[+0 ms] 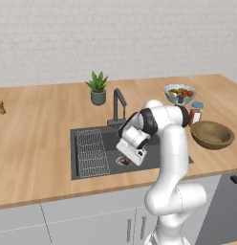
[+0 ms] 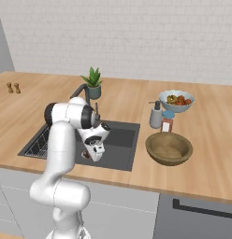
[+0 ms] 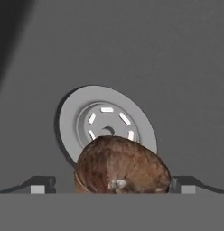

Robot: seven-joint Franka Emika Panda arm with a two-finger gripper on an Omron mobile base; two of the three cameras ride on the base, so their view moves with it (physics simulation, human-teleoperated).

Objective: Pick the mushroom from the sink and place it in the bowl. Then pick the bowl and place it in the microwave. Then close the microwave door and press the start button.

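Observation:
The brown mushroom point(image 3: 122, 164) lies on the dark grey sink floor point(image 3: 177, 67), at the edge of the round drain point(image 3: 107, 119). My gripper point(image 3: 113, 186) is down in the sink point(image 1: 91, 136) and open. One fingertip point(image 3: 39, 185) is on each side of the mushroom, with a gap to it on one side only. From the base I see the hand low over the drain point(image 1: 123, 161), with the gripper point(image 2: 87, 154) near the basin's front. The tan wooden bowl point(image 1: 212, 135) stands empty on the counter right of the sink point(image 2: 122, 140). The microwave and its door are out of view.
A wire rack point(image 1: 91, 152) fills the sink's left part and the dark faucet point(image 1: 118, 105) rises behind it. A potted plant point(image 1: 97, 88) stands behind the sink, and a pale fruit bowl point(image 1: 179, 93), a soap dispenser point(image 2: 156, 115) and a small jar point(image 2: 168, 121) stand behind the wooden bowl.

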